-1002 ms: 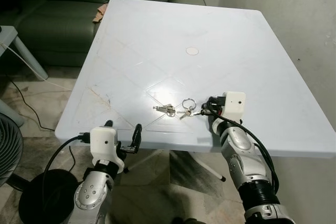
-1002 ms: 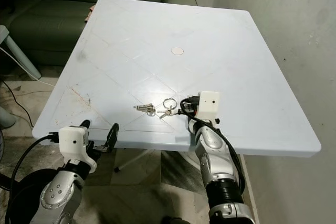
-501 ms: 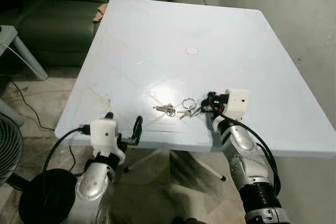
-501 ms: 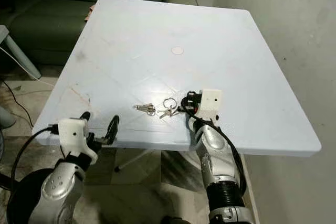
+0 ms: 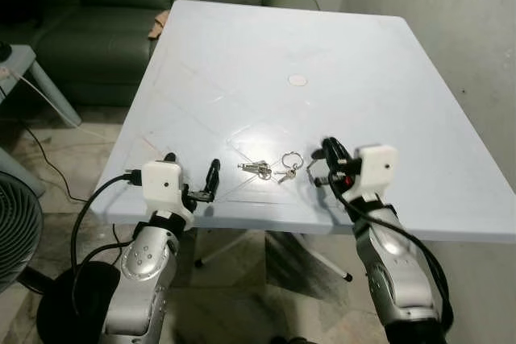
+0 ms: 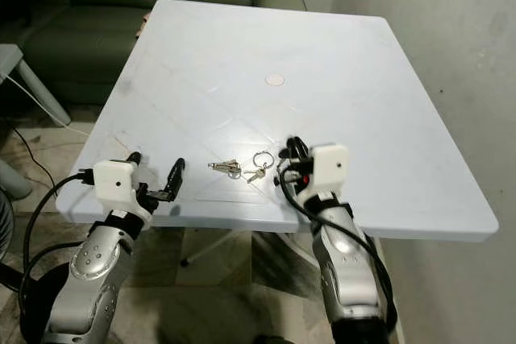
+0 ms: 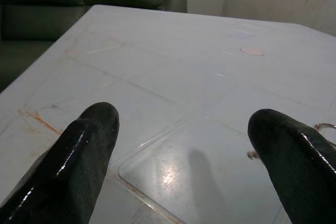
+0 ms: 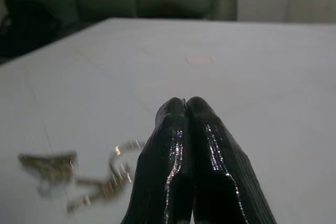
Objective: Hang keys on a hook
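white table point(image 5: 387, 62), keys point(image 5: 272, 169) beside closed right claw point(image 5: 329, 149)

Soft indoor light, glare patch mid-table point(image 5: 258, 130) (keys point(image 8: 79, 174) blurred up close).

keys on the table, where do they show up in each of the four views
Left eye view: keys near the table's front edge, beside the right end effector.
Right eye view: same spot.
Left wrist view: ring at the frame's edge.
Right wrist view: blurred, beside the fingers.
Shared landmark: round table cap.
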Controlling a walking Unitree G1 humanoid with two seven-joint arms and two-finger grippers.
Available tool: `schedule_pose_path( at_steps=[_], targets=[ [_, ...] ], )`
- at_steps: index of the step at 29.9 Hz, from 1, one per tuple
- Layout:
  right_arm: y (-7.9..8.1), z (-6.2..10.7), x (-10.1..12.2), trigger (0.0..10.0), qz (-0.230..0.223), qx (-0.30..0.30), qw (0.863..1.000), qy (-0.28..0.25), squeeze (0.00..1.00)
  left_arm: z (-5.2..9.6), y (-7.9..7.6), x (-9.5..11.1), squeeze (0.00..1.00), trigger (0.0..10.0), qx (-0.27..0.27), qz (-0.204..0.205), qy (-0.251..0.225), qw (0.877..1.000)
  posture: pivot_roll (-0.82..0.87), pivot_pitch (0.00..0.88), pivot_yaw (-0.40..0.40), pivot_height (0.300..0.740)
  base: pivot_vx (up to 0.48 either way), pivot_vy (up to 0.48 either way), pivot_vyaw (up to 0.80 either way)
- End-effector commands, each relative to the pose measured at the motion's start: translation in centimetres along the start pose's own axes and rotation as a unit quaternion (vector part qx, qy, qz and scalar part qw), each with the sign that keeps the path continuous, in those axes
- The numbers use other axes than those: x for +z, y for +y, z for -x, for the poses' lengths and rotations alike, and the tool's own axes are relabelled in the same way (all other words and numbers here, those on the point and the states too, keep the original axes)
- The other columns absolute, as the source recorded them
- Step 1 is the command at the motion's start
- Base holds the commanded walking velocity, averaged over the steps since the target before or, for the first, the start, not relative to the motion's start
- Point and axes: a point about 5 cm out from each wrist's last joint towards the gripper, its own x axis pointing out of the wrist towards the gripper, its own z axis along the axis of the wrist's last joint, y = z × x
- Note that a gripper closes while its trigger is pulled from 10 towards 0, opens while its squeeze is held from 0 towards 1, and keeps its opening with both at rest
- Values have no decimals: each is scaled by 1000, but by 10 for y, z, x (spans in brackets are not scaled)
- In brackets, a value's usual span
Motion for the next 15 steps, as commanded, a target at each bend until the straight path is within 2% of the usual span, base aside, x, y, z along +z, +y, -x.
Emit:
schedule_pose_path(
  at_steps=[1, 2, 3, 4, 15],
  targets=[
    [0, 5, 5, 0, 0, -8, 1000, -15, 0, -3, 2, -2, 0, 10000, 7, -4, 1, 1000, -6, 32, -2, 732, 0, 0, 0],
    [0, 7, 5, 510, -2, -15, 1000, -16, 0, -6, 3, -1, 0, 10000, 8, -9, -2, 1000, -10, 21, 2, 732, 0, 0, 0],
    [0, 7, 5, 510, -2, -15, 1000, -16, 0, -6, 3, -1, 0, 10000, 8, -9, -2, 1000, -10, 21, 2, 732, 0, 0, 0],
    [-1, 6, 5, 10000, -6, -24, 1000, -17, 0, -11, 3, 0, 0, 10000, 10, -18, -4, 1000, -13, 9, 7, 732, 0, 0, 0],
    [-9, -4, 15, 10000, 2, -49, 998, -48, 0, -31, 11, 8, 0, 10000, 18, -29, -18, 999, -14, 0, 22, 732, 0, 0, 0]
  ],
)
